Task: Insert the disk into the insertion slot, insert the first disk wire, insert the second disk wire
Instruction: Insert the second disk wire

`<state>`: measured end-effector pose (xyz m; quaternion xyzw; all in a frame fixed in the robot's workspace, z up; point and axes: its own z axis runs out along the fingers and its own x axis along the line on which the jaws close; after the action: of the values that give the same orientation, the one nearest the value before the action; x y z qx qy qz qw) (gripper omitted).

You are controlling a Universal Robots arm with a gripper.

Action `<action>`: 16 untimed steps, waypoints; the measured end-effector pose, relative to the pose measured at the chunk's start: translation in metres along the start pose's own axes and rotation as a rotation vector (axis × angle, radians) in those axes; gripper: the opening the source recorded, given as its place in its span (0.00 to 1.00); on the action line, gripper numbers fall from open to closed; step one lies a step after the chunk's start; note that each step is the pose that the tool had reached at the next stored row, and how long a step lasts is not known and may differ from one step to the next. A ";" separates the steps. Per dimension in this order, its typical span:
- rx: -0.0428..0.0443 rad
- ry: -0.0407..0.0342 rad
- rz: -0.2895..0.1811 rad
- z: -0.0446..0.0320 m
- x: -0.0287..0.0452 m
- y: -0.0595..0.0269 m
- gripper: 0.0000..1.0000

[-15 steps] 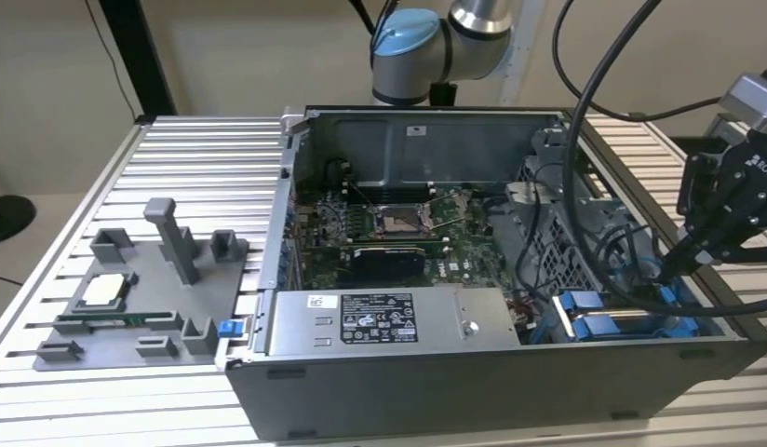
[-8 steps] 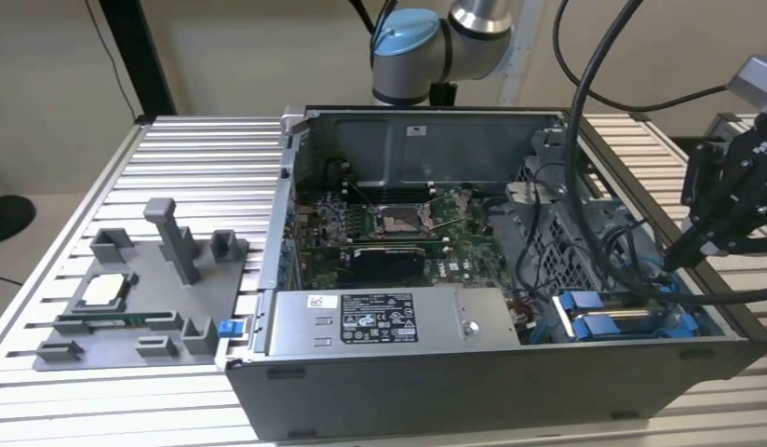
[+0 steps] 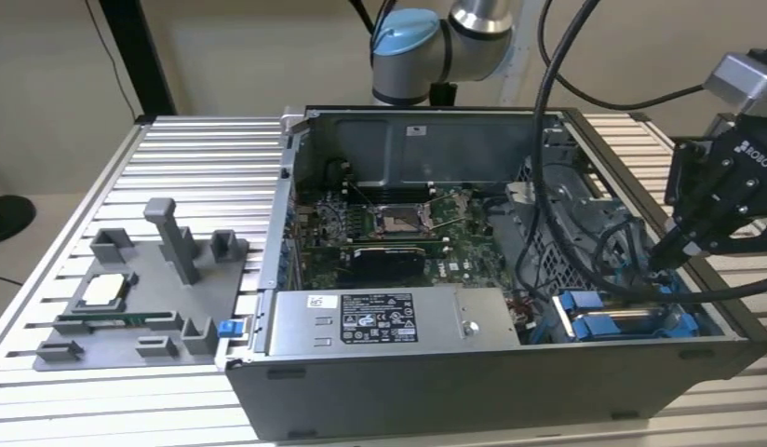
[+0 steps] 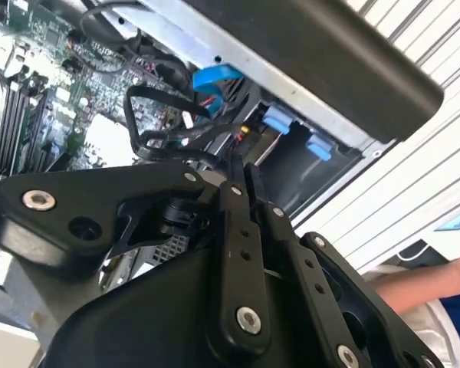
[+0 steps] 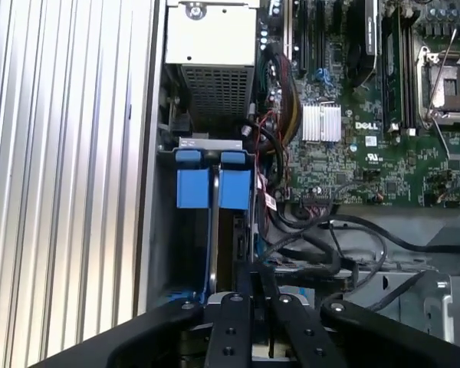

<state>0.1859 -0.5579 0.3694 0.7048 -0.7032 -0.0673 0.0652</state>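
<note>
I've got my one gripper (image 5: 257, 270) clenched, fingertips pressed together; two blue tabs (image 5: 192, 188) sit just ahead.

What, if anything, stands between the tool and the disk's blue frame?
Loose black cables loop right by the tool, partly crossing the gap to the blue frame. Nothing else visible blocks it.

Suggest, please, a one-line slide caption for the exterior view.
Robot end effector poised over the blue clips in a corner of the open computer case, at the exterior view's right.
</note>
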 end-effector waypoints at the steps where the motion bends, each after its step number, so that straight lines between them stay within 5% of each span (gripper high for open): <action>1: 0.0023 -0.0001 0.000 0.0007 0.0001 0.0045 0.00; 5: 0.0192 -0.0001 0.000 0.0032 0.0008 0.0197 0.00; 14: 0.1718 0.0001 -0.001 0.0060 0.0038 0.0305 0.00; 16: 0.1968 0.0002 -0.001 0.0071 0.0044 0.0360 0.00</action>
<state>0.1492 -0.5623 0.3692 0.7081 -0.7061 0.0022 -0.0043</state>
